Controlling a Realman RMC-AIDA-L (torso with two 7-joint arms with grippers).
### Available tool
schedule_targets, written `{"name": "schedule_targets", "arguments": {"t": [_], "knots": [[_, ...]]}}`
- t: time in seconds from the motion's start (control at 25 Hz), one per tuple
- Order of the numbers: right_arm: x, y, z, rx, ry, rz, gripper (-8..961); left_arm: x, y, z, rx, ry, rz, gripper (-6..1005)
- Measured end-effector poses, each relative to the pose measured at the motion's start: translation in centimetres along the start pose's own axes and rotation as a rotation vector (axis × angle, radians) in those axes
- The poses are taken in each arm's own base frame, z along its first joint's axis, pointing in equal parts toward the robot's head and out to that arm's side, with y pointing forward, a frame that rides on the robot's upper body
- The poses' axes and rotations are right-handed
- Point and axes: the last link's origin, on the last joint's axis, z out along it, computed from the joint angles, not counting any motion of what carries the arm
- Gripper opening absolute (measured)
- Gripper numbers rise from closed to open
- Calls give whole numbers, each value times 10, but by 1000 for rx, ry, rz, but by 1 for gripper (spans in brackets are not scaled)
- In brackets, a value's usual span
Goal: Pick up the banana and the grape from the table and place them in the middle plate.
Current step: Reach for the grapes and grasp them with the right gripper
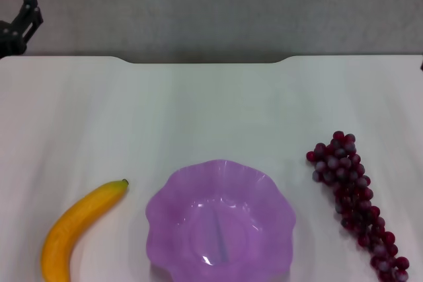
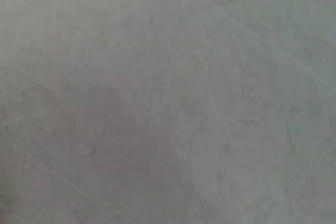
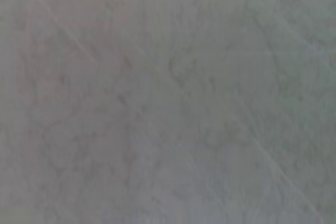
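Note:
The yellow-orange banana [image 1: 77,227] lies on the white table [image 1: 211,110] at the near left, its dark tip pointing toward the purple scalloped plate [image 1: 220,221]. The plate sits at the near middle and holds nothing. The dark red-purple grape bunch [image 1: 353,201] lies to the plate's right, running toward the near right corner. My left gripper [image 1: 20,23] is parked at the table's far left corner, far from the banana. Only a dark sliver of my right gripper [image 1: 421,65] shows at the far right edge. Both wrist views show only a plain grey-white surface.
The table's far edge has a notch [image 1: 205,61] in the middle, with a grey wall behind it. Bare tabletop stretches between the fruit and the far edge.

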Motion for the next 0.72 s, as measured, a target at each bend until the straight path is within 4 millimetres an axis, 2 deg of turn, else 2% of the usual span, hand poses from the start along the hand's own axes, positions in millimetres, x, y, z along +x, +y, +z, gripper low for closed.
{"name": "schedule_targets", "arguments": {"t": [0.24,0.52,0.72], "knots": [[0,-12,6,-51,121,69,597,2,3,0,-9,5,-9,880],[1,-34,21,-93,288,135,598,4,6,0,-16,18,-13,879],[13,-30,35,-149,403,137,598,5,8,1,-19,21,-15,879]]}}
